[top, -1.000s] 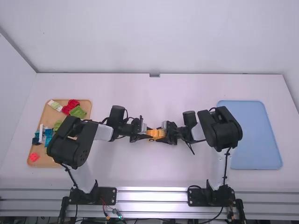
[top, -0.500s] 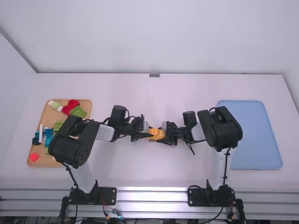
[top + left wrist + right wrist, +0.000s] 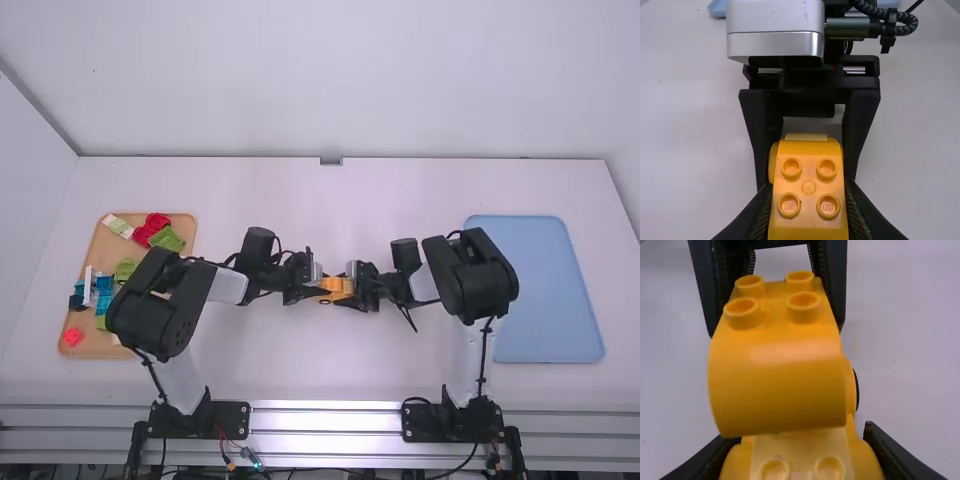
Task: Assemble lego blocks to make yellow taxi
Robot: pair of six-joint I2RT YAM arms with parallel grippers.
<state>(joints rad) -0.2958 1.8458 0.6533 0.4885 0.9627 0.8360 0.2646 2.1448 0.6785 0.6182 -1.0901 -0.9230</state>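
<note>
Meeting mid-table, the left gripper [image 3: 322,291] clamps a rounded yellow block [image 3: 809,187] right by the wheeled yellow base [image 3: 800,456] that the right gripper [image 3: 349,291] pinches, between the tan tray [image 3: 96,347] and blue tray [image 3: 545,290].

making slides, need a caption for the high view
Two end effectors meet at yellow blocks above a white table

The word "LEGO" reads in raised capitals on each of the four round studs [image 3: 829,206] of a yellow-orange block [image 3: 808,220], seen in my left wrist view.
</note>
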